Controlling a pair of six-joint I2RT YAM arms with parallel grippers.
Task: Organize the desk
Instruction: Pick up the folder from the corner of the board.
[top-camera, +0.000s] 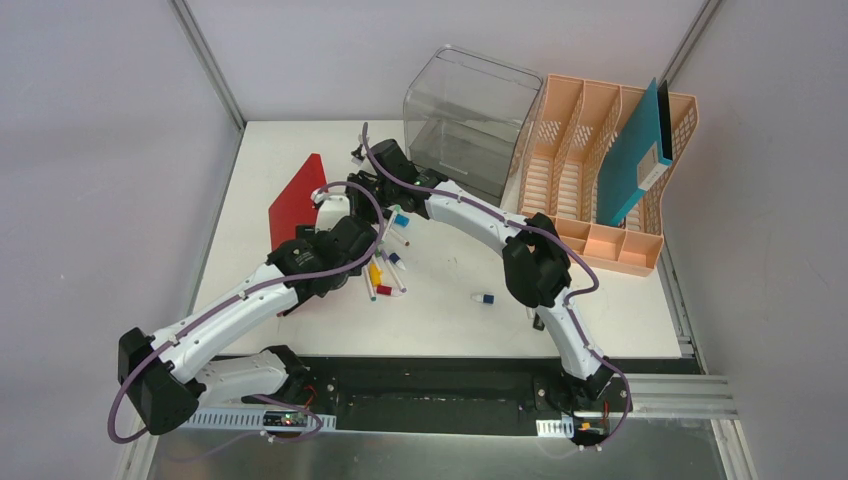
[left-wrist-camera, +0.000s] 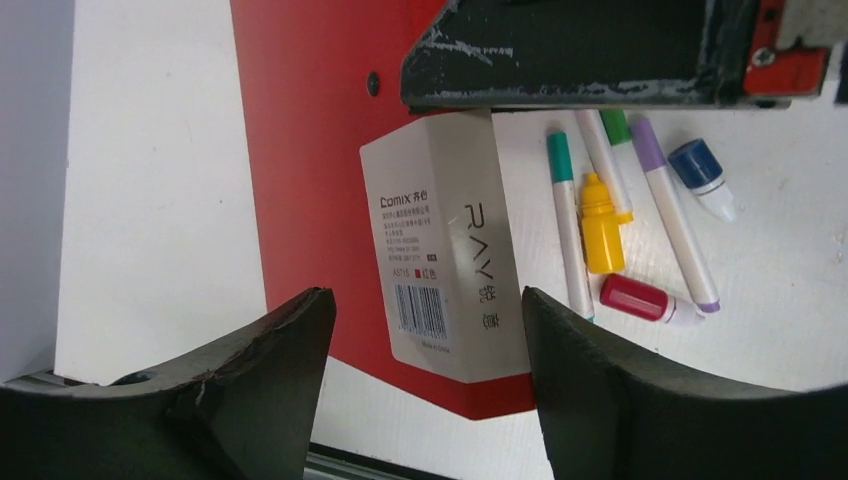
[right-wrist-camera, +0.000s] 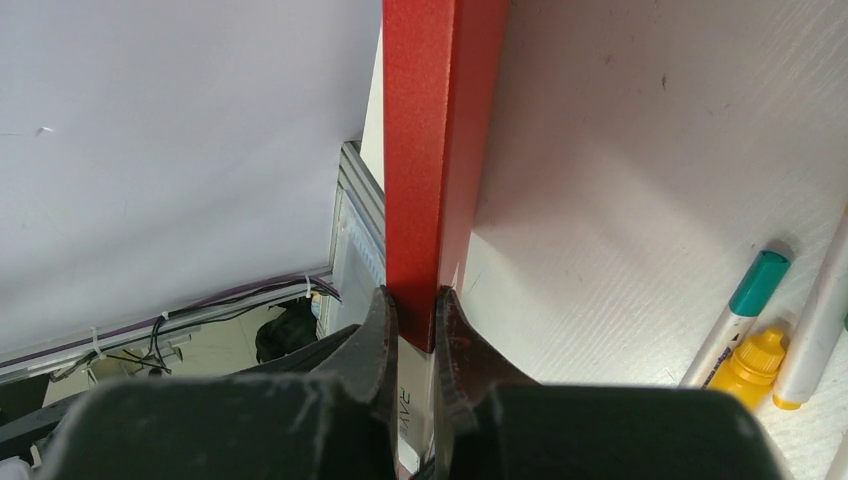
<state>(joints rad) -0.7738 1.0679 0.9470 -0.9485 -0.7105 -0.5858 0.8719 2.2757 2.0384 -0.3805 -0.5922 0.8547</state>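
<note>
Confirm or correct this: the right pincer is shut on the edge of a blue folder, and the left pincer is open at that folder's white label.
One thing is wrong: the folder is red, not blue. In the right wrist view the right pincer is shut on that folder's edge; the left pincer is open at its white label.

A red folder with a white label stands tilted at ten o'clock. A clear bin sits at twelve, and a peach file rack at two holds a teal folder. Markers and a yellow bottle lie scattered at centre.
</note>
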